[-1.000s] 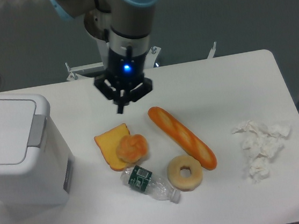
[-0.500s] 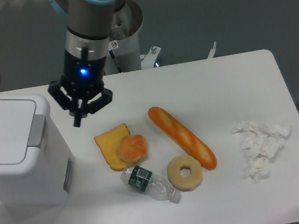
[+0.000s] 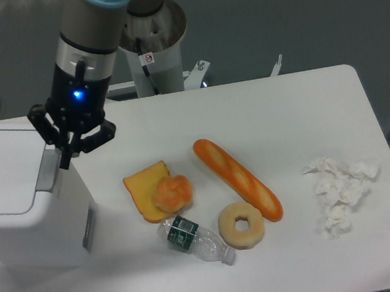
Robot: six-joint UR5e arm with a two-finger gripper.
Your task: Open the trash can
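Camera view, pincer (image 3: 65, 159) over trash can (image 3: 25, 200) grey tab, lid flat

It looked like a robotics lab: a plain white bench (image 3: 288, 100) on grey flooring carried toy food, with the arm's pedestal (image 3: 159, 48) bolted behind.

White table (image 3: 296, 106) against dark grey floor (image 3: 307, 13), evenly lit.
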